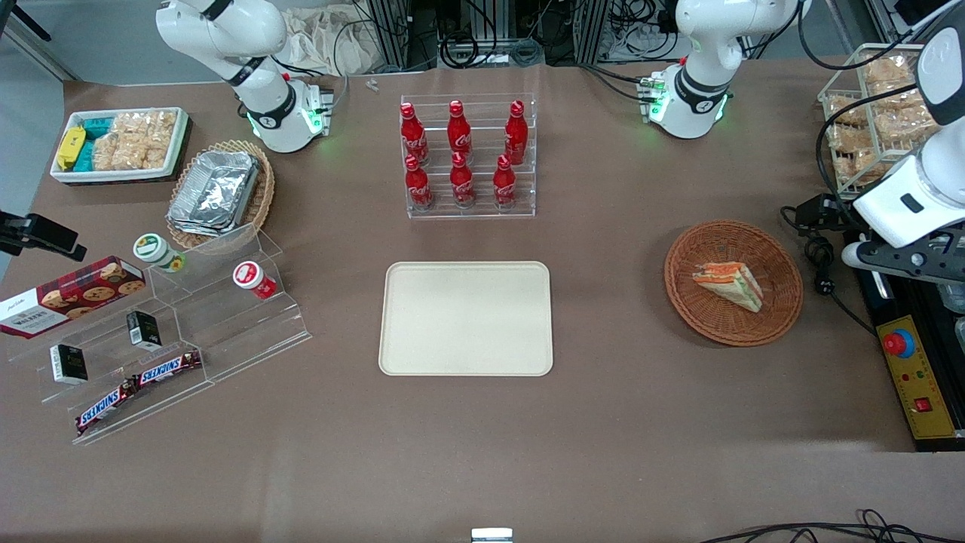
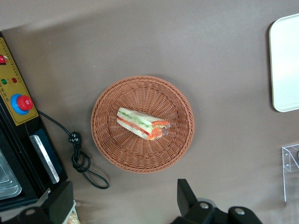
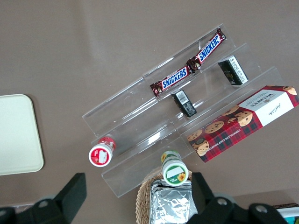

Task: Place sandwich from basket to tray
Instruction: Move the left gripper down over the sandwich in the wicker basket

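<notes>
The sandwich [image 1: 730, 284], a white-bread wedge with orange and green filling, lies in the round reddish-brown wicker basket [image 1: 780, 260] toward the working arm's end of the table. Both also show in the left wrist view, the sandwich [image 2: 141, 124] in the middle of the basket [image 2: 107, 140]. The cream-beige tray [image 1: 466, 317] lies flat at the table's middle and holds nothing; one edge of it [image 2: 285, 65] shows in the left wrist view. My left gripper [image 2: 124, 203] is open and holds nothing. It hangs well above the table beside the basket, over the table's end [image 1: 893, 256].
A black control box [image 1: 916, 385] with a red button and a looped black cable [image 1: 818, 264] lie beside the basket. A wire rack of snacks [image 1: 874, 113] stands farther back. A rack of red cola bottles [image 1: 467, 154] stands farther from the front camera than the tray.
</notes>
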You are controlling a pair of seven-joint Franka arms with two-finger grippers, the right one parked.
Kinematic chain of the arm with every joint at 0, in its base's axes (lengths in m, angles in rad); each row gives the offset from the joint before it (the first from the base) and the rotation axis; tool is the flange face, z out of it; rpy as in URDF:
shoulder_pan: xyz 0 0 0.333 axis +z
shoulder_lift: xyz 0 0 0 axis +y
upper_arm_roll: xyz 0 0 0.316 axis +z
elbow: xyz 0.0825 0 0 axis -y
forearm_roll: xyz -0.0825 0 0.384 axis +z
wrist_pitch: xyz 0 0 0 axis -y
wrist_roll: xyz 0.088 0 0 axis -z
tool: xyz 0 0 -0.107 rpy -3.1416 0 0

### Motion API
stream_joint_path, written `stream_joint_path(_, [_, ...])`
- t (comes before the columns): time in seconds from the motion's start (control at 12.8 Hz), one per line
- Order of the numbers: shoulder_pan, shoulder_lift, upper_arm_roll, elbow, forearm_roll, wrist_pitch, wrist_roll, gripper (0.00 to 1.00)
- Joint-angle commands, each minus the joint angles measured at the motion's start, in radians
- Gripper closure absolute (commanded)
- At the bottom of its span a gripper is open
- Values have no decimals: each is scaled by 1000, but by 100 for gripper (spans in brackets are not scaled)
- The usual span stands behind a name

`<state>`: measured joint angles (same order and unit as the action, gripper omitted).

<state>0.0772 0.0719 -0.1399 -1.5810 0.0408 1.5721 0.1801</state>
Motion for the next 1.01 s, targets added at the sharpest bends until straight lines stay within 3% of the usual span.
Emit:
stream_joint_path(0.0, [7, -4, -1, 3, -9, -6, -10, 0])
stream_joint_path(0.31, [19, 12, -1, 4, -9, -6, -78, 0])
stream_joint_path(0.62, [41, 28, 0, -101, -22, 44, -648, 0])
stream_joint_path(0.94, [41, -18, 2, -373, -9, 317, -1062, 0])
